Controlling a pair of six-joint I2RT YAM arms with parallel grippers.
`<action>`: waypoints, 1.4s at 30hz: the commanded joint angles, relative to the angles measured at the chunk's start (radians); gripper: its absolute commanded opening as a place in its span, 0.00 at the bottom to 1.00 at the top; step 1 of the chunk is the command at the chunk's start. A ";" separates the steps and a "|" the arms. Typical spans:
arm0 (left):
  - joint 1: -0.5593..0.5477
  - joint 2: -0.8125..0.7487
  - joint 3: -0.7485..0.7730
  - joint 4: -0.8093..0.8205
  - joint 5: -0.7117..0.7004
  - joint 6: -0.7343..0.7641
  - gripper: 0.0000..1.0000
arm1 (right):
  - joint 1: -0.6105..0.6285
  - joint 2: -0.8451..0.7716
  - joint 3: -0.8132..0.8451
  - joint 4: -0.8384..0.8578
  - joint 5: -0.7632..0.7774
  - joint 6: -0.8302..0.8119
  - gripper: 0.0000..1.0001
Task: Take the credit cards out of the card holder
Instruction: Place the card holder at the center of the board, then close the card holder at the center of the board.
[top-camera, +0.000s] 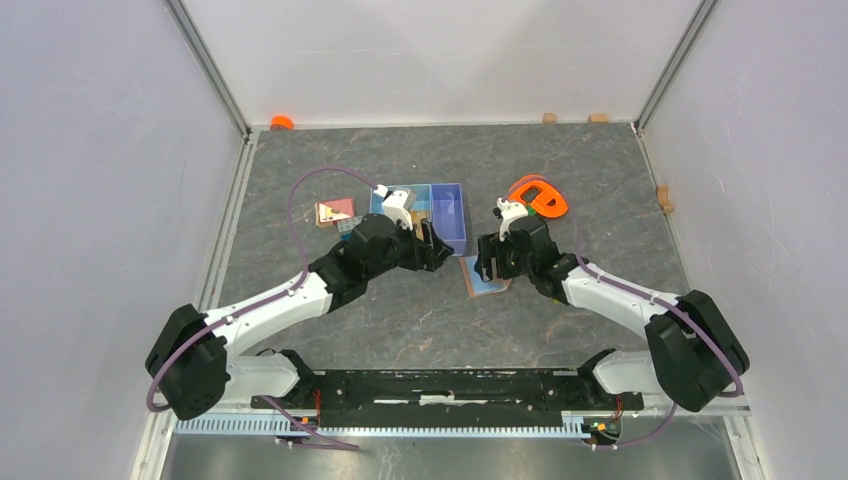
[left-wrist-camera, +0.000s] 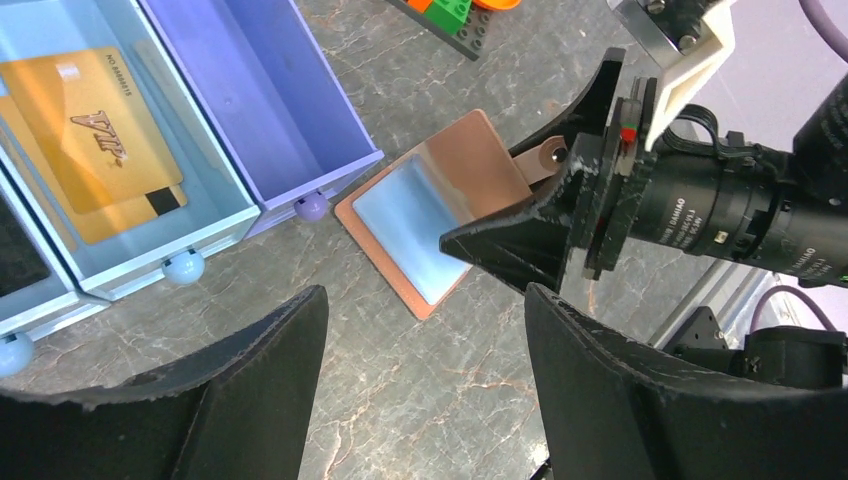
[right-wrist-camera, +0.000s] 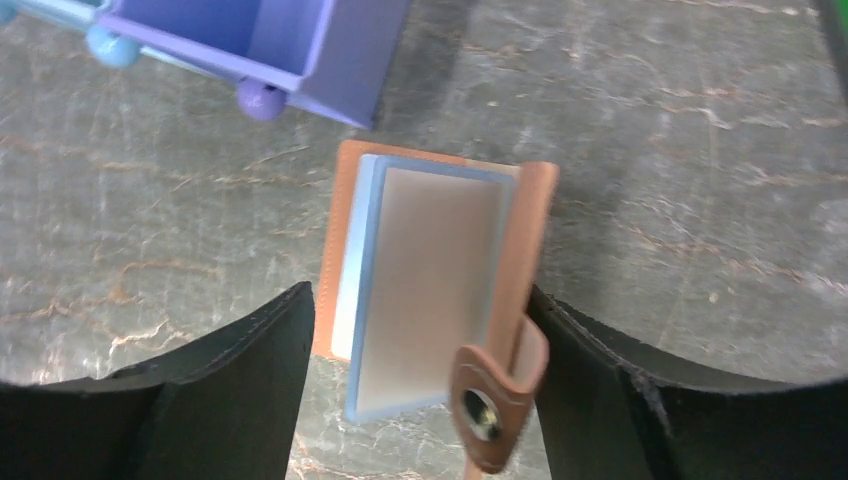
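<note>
The card holder (right-wrist-camera: 430, 250) lies open on the table, salmon-brown with a grey-blue inner pocket, its closure tab (right-wrist-camera: 490, 400) standing up. My right gripper (right-wrist-camera: 420, 300) is open and straddles it, the tab close beside the right finger. In the top view the card holder (top-camera: 483, 278) sits just under that gripper (top-camera: 488, 264). My left gripper (left-wrist-camera: 425, 300) is open over bare table, short of the card holder (left-wrist-camera: 420, 215). A golden credit card (left-wrist-camera: 85, 130) lies on another in the tray's light-blue compartment (left-wrist-camera: 215, 215). A dark flat thing (left-wrist-camera: 15, 255) shows in the adjoining compartment.
The blue three-compartment tray (top-camera: 450, 212) stands behind my left gripper (top-camera: 437, 252). An orange object (top-camera: 540, 197) lies behind the right arm, with toy bricks (left-wrist-camera: 450, 15) beside it. A pink block (top-camera: 335, 212) sits left of the tray. Walls close in on both sides.
</note>
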 joint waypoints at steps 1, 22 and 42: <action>0.003 0.001 -0.001 -0.006 -0.044 0.048 0.78 | 0.014 -0.008 -0.014 0.097 -0.128 -0.017 0.80; 0.008 -0.012 -0.003 -0.016 -0.052 0.033 0.77 | 0.017 0.213 -0.052 0.301 -0.304 0.075 0.67; 0.014 -0.082 -0.039 0.003 -0.087 0.028 0.77 | 0.018 0.006 -0.130 0.333 -0.172 0.046 0.24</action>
